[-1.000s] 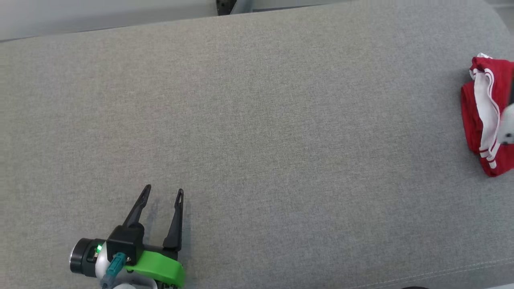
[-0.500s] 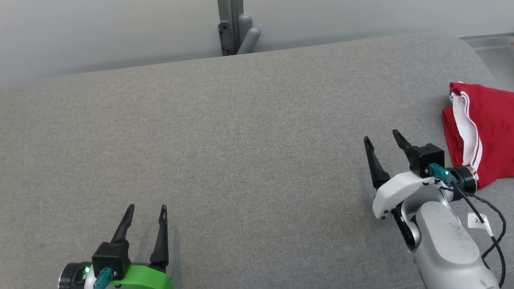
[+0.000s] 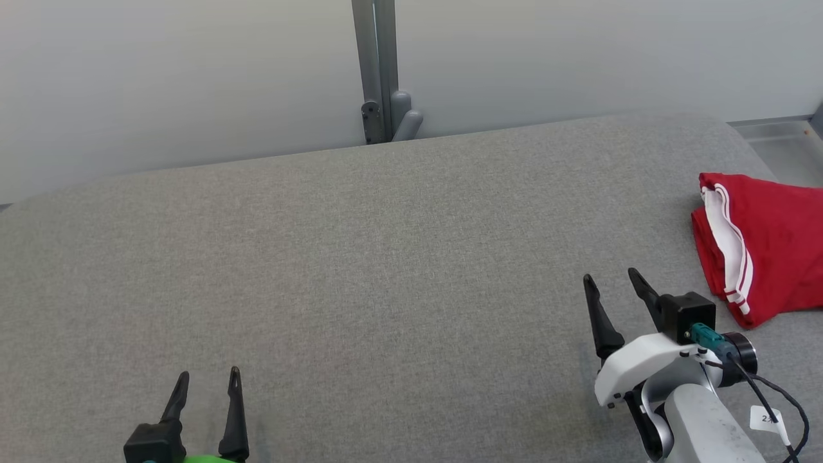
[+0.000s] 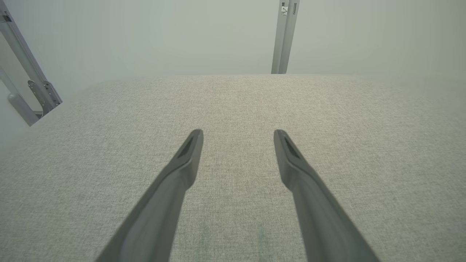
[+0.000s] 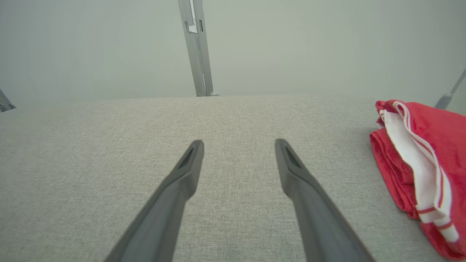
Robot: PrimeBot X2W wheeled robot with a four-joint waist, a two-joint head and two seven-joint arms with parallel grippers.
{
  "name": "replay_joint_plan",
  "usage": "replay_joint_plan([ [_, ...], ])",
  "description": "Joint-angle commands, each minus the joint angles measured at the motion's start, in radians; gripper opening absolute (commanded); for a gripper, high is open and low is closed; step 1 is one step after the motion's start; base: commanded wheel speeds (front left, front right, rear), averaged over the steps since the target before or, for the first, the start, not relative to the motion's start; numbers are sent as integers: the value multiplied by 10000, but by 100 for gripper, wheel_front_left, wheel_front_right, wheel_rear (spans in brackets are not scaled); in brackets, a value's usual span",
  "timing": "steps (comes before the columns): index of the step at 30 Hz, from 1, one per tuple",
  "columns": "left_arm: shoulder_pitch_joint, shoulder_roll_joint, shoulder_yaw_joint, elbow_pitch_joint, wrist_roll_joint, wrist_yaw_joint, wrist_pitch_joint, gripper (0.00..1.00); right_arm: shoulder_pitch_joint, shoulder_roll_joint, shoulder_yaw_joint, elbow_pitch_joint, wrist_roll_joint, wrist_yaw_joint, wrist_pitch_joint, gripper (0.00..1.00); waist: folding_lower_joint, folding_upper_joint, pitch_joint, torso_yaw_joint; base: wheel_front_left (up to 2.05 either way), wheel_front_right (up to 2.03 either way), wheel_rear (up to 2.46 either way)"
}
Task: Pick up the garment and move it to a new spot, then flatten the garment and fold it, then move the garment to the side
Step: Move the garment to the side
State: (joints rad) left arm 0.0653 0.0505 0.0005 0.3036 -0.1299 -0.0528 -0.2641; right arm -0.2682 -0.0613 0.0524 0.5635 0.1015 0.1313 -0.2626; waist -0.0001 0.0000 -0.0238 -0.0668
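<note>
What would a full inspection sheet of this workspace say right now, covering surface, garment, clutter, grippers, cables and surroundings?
Surface: grey fabric cushion, flat and smooth.
Job's things: red garment with white striped trim, folded, lying at the cushion's right end; neither gripper touches it.
Clutter: nothing seen.
Grippers: left gripper open and empty, at the near left; right gripper open and empty, just left of the garment.
Cables: black cable carrying a white tag loops off the right wrist; teal connector plugged in.
Surroundings: pale wall and grey metal post behind the cushion.
</note>
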Motion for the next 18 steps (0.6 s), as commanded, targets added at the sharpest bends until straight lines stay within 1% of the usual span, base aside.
replay_joint_plan([
  [1,39,17,94,25,-26,64,11,100,159,20,4,-67,-80,-14,-23,100,1,0,-91,-40,0,0,0],
  [11,-435,20,777,429,-148,449,11,100,331,67,-182,-401,-347,-14,-23,100,1,0,86,-25,0,0,0],
  [18,-419,19,799,364,-184,350,11,100,564,89,-241,-618,-564,-14,-24,100,1,0,36,18,0,0,0],
])
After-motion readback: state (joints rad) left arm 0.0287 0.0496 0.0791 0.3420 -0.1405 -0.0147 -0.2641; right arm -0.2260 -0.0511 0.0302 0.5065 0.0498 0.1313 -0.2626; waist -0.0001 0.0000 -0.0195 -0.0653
